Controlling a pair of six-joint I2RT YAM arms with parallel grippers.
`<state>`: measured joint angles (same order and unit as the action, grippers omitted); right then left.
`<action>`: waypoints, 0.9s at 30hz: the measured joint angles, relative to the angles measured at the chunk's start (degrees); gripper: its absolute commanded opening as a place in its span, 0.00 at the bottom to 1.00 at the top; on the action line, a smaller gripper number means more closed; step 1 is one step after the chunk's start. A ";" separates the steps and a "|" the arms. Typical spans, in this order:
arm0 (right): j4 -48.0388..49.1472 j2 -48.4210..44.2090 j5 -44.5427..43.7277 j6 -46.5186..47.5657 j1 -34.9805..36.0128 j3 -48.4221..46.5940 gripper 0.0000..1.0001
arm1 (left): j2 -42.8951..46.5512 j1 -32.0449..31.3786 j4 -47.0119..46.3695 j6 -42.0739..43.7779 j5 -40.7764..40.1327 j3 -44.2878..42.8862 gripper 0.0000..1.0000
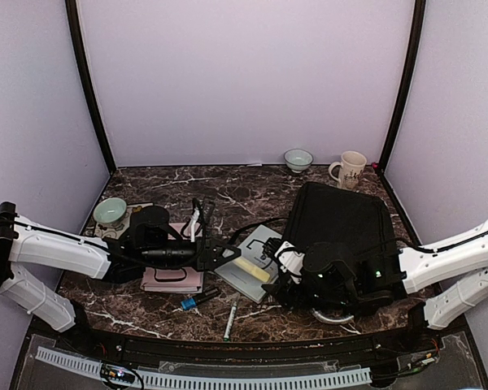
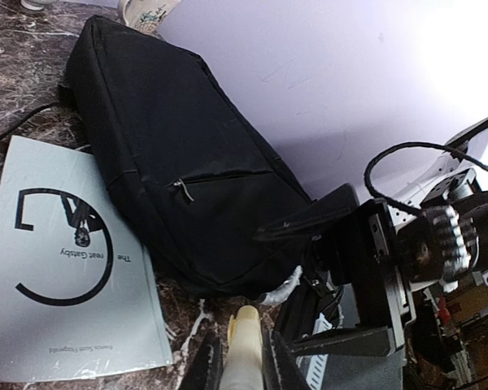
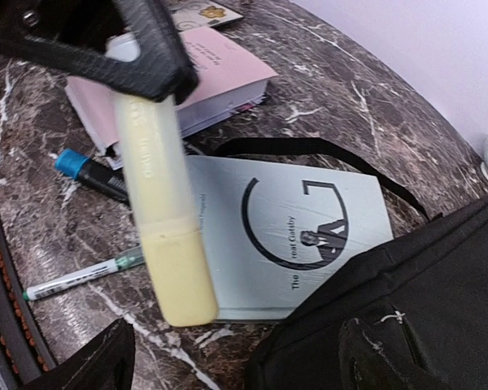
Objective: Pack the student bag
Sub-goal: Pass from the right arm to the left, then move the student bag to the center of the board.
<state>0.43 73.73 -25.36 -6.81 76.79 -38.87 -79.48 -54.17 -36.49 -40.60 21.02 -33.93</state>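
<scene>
Nearest me, a white pen (image 1: pixel 230 318) and a blue-capped marker (image 1: pixel 197 301) lie loose on the desk (image 1: pixel 163 183), and just beyond them a pink book (image 1: pixel 172 268) sits under my left arm. My left gripper (image 2: pixel 242 357) is clamped on a yellow highlighter (image 3: pixel 167 244), held in the air over the near corner of the Great Gatsby book (image 2: pixel 65 268), with its tip aimed toward the black student bag (image 1: pixel 342 227). My right gripper (image 3: pixel 236 361) hangs at the bag's near left corner with its jaws wide apart, gripping nothing that I can see. I judge this as the carry step: the highlighter is lifted and is meant for the bag, but it is not yet inside. The only zip (image 2: pixel 181 188) I can see looks shut, and I cannot make out any opening, so the next move calls for my right gripper to find and hold one open. My right arm also crowds that corner, and a black strap (image 3: pixel 309 146) trails across the desk beside the Gatsby book. Farther back stand a teal bowl (image 1: pixel 111 211), a second bowl (image 1: pixel 298 159) and a mug (image 1: pixel 350 169).
</scene>
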 measured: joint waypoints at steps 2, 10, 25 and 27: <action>-1.97 0.00 -1.97 -1.38 -0.87 -0.61 0.88 | 0.20 0.00 1.46 1.49 -1.38 -0.26 0.00; -13.49 -0.52 -14.14 -16.39 -5.95 -0.90 0.88 | 2.05 0.00 5.33 5.99 -6.16 -0.83 0.00; -44.48 -20.87 -27.67 -65.29 -16.83 7.58 0.89 | 1.90 0.00 7.04 8.02 -8.35 -0.83 0.00; -44.92 -24.24 -27.67 -69.22 -17.03 10.21 0.91 | 1.90 0.00 7.08 8.13 -8.41 -0.83 0.00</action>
<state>-44.49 49.50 -53.04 -76.03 59.77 -28.67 -77.58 -54.17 -29.41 -32.47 12.60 -34.76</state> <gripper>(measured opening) 0.893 0.154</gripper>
